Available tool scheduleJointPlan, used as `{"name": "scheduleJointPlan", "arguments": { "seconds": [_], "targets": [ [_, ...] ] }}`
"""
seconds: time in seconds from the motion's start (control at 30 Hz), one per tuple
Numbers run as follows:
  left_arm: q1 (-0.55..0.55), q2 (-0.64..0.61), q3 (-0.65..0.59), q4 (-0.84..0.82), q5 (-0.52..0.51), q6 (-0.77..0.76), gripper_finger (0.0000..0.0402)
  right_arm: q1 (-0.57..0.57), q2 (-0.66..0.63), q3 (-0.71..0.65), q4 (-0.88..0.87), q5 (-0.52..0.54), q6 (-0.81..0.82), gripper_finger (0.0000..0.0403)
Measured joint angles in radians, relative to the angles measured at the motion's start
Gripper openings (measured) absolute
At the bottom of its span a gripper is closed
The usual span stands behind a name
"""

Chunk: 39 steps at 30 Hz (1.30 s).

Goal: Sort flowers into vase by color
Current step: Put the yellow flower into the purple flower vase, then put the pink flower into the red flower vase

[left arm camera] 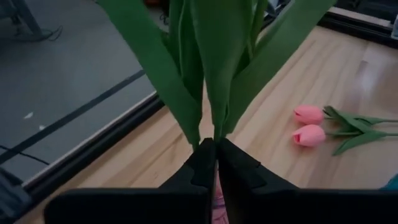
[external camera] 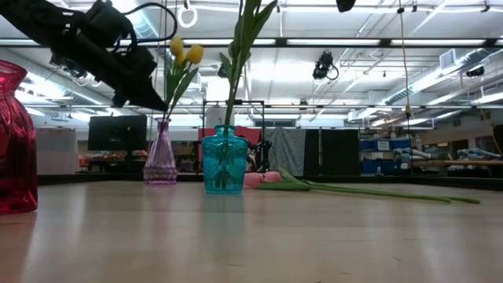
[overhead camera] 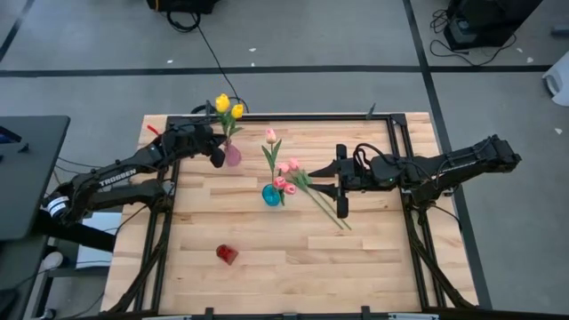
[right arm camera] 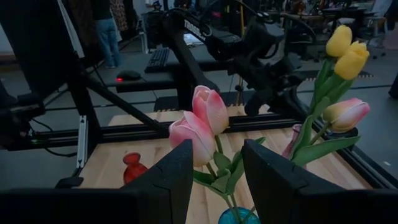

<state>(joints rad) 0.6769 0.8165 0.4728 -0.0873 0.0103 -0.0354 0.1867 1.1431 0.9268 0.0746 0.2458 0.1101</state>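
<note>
1. Light wooden bench [overhead camera: 267, 267], dark metal frame along its edges. I see the near half bare except for a small red vase [overhead camera: 227, 254] toward the near left corner; the near right corner gives open room.

2. Pale pink glass vase [overhead camera: 232, 156], by the far edge, left of centre. It holds yellow tulips [overhead camera: 228, 108] on green stems, upright.

3. Left gripper [overhead camera: 216, 158], just beside the pink vase, above it. In its wrist view I see the fingers [left arm camera: 202, 167] nearly together on the green stems and leaves [left arm camera: 211, 68] of the yellow tulips; a grip or a release, I cannot tell.

4. Teal glass vase [overhead camera: 271, 195], mid-bench. It carries a pink tulip [overhead camera: 270, 135] standing upright.

5. Loose pink tulips [overhead camera: 290, 167], lying flat just right of the teal vase, stems [overhead camera: 324, 206] running toward the near right.

6. Right gripper [overhead camera: 340, 186], over the loose stems right of the teal vase, jaws part open with nothing between them. Its wrist view looks past the fingers [right arm camera: 165, 177] at pink heads [right arm camera: 202, 121] above the teal vase.
</note>
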Motion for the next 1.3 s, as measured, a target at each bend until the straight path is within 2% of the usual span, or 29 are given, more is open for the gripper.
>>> {"name": "scheduleJointPlan", "arguments": {
  "seconds": [0.1, 0.23, 0.43, 0.57, 0.73, 0.87, 1.03, 1.13, 1.3],
  "targets": [
    [0.000, 0.000, 0.006, -0.028, -0.009, 0.000, 0.0040, 0.000, 0.000, 0.000, 0.000, 0.025, 0.000, 0.0151],
    [-0.001, -0.002, 0.058, -0.083, -0.005, 0.011, 0.0085, 0.000, 0.000, 0.000, -0.001, 0.041, 0.000, 0.0151],
    [-0.002, -0.007, 0.194, -0.280, -0.005, 0.024, 0.0159, 0.000, 0.000, 0.000, -0.026, 0.042, 0.001, 0.0151],
    [-0.022, -0.008, 0.215, -0.357, -0.001, 0.020, 0.0187, -0.005, 0.000, 0.000, -0.064, 0.043, 0.001, 0.0151],
    [-0.073, -0.052, 0.217, -0.432, 0.000, 0.007, 0.0193, -0.008, 0.000, -0.012, -0.101, 0.045, 0.029, 0.0151],
    [-0.119, -0.146, 0.217, -0.482, -0.042, -0.033, 0.0193, -0.008, 0.000, -0.059, -0.100, 0.056, 0.058, 0.0151],
    [-0.184, -0.270, 0.196, -0.490, -0.042, -0.116, 0.0193, -0.029, 0.000, -0.141, -0.052, 0.074, 0.109, 0.0151],
    [-0.235, -0.314, 0.192, -0.491, -0.012, -0.154, 0.0193, -0.046, 0.000, -0.189, -0.014, 0.071, 0.159, 0.0151],
    [-0.353, -0.316, 0.191, -0.451, 0.037, -0.185, 0.0193, -0.078, 0.000, -0.272, -0.016, 0.111, 0.309, 0.0151]
  ]
}}
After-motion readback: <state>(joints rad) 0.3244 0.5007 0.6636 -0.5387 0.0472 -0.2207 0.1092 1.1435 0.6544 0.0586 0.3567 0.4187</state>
